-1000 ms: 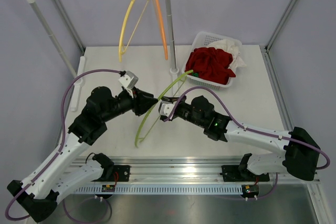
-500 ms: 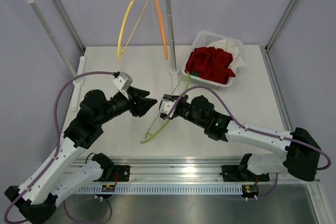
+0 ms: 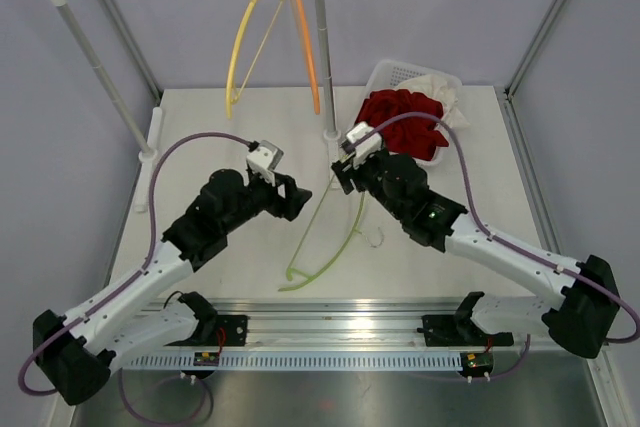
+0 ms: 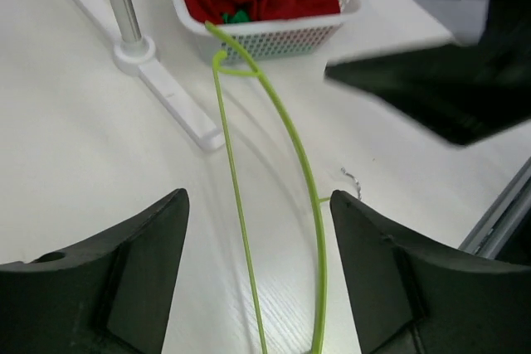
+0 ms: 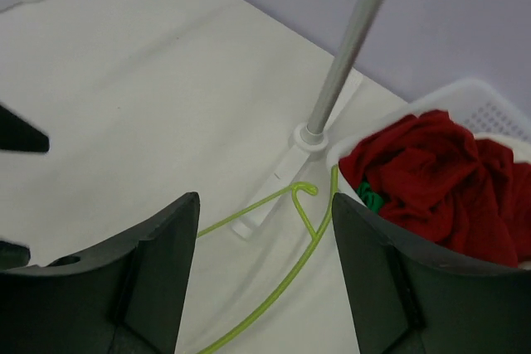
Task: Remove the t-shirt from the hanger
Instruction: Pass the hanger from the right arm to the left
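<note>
Presently, the red t-shirt (image 3: pixel 400 119) is lying bunched in the white basket (image 4: pixel 286 37) at the far right of the bench (image 3: pixel 200 127), off any hanger. The green hanger (image 4: pixel 238 205) is lying bare on the bench, one arm end just beside the basket wall; contact there cannot be confirmed.

The top view alone is showing the full length of that hanger, running from the basket toward the near edge. It is also showing the rack pole (image 3: pixel 322 47), with a yellow hanger (image 3: pixel 240 42) and an orange hanger (image 3: pixel 305 47) hanging from the crossbar, and a white cloth (image 3: pixel 440 87) lying behind the shirt. The left wrist view is giving the close look at the hook and a green patch in the shirt's folds. The right wrist view is showing the pole's foot standing beside the basket.

The bench is white; pale lilac-grey walls are enclosing it.

The left tool (image 4: pixel 257 201) is hovering over the hanger's middle, fingers spread wide, gripping nothing. The right tool (image 5: pixel 264 205) is hanging above the end near the basket, likewise spread wide, holding and touching nothing.
</note>
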Action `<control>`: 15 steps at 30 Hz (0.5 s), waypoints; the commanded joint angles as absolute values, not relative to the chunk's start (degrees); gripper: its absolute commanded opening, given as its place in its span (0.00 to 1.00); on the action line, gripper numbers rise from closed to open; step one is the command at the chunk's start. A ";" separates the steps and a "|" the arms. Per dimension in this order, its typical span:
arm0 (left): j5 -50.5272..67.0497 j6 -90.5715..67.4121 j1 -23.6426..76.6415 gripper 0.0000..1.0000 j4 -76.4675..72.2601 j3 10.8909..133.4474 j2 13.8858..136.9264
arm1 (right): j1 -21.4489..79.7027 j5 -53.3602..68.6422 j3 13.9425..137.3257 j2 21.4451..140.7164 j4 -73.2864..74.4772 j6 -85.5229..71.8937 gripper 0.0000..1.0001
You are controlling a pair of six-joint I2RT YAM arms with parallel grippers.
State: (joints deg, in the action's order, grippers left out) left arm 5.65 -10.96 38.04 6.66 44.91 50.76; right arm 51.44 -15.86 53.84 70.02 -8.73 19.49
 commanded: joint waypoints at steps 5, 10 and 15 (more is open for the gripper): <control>-9.04 -8.79 48.32 0.82 -8.60 35.25 49.22 | 33.60 -5.36 45.63 60.30 -3.96 -12.55 0.80; -12.91 -8.27 54.39 0.88 -11.95 33.22 49.21 | 31.38 -2.64 41.32 65.03 -6.67 -17.48 0.88; -25.29 -5.98 61.78 0.89 -8.79 36.65 55.36 | 28.05 4.65 38.41 73.64 -15.37 -19.59 0.87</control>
State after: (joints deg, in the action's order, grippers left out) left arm -14.68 -8.14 59.20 -6.02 33.50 52.36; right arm 30.52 -1.50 39.79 70.39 -8.91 -15.07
